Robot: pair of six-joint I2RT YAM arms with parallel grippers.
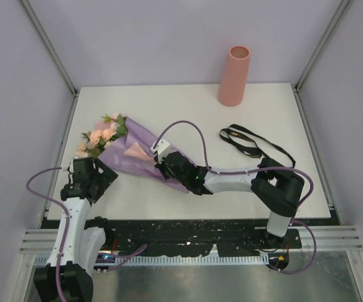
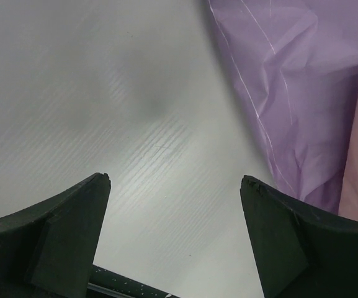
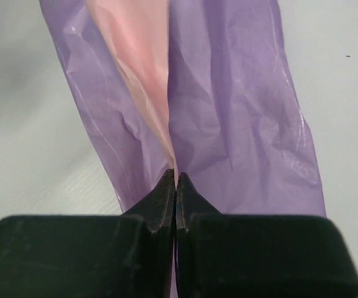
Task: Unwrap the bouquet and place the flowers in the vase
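Both jaws of the left gripper (image 2: 175, 186) stood wide over the table (image 2: 104, 93), just beside the purple wrapping paper (image 2: 290, 93). The right gripper (image 3: 176, 177) was pinched tight on that paper at the thin end of the bouquet (image 1: 131, 150). The black ribbon (image 1: 250, 141) lay loose at mid right, so the step looked like opening the paper. Next it likely needed a slow sideways pull to free the flowers (image 1: 102, 135). The vase (image 1: 234, 75) stood upright at the top, well apart.
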